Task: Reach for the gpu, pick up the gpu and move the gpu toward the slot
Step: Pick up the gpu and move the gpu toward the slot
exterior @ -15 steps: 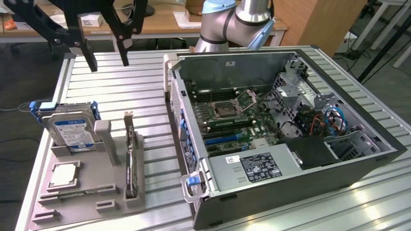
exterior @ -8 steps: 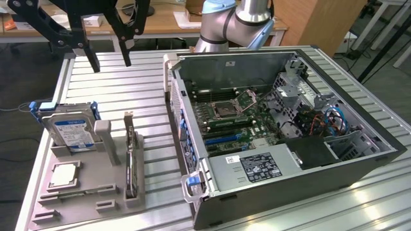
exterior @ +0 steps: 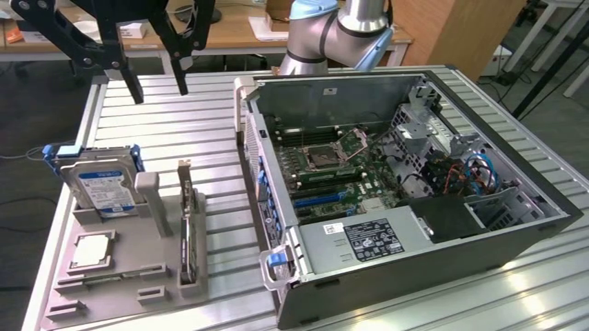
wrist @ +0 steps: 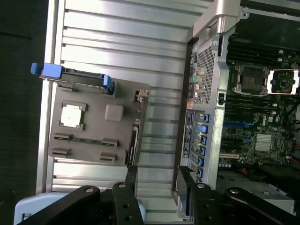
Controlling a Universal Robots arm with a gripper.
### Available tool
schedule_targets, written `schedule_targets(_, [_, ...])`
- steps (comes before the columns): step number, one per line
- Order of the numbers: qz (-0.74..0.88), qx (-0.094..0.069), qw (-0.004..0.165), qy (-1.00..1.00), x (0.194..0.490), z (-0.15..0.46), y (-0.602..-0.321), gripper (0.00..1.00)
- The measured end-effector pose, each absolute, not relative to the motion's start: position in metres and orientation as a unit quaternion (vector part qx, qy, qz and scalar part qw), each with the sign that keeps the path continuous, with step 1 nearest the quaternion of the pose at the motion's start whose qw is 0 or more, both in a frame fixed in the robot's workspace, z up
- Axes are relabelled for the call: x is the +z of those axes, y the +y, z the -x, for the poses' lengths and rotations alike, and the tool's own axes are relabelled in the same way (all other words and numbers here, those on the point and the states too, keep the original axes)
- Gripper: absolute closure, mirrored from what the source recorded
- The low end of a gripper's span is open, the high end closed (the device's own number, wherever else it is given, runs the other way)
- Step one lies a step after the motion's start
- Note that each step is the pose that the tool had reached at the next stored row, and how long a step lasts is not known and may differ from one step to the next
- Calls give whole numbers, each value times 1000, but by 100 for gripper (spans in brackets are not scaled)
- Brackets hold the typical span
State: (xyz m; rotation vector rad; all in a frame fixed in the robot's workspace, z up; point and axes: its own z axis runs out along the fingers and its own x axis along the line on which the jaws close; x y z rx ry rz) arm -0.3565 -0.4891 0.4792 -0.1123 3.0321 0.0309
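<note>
The gpu (exterior: 189, 231) is a thin dark card standing on its long edge in a grey holder (exterior: 120, 276), with its silver end bracket at the far end. The wrist view looks down on the gpu (wrist: 132, 146) edge-on. My gripper (exterior: 160, 95) hangs high over the table, beyond the holder, open and holding nothing. In the wrist view the gripper (wrist: 158, 172) has its black fingers (wrist: 131, 180) spread, with bare table slats between them. The blue expansion slots (exterior: 318, 200) lie on the motherboard inside the open computer case (exterior: 515, 227).
The holder also carries a blue-labelled hard drive (exterior: 99, 189) in a blue frame and a small square processor chip (exterior: 92, 249). The case's rear wall (wrist: 206, 89) stands between holder and motherboard. The slatted metal table (exterior: 212, 138) ends near the holder's outer side.
</note>
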Motion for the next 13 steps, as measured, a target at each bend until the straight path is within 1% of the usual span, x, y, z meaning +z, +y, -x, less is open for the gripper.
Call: schedule_targets(13, [37,10,54,998,479,357,-489,53])
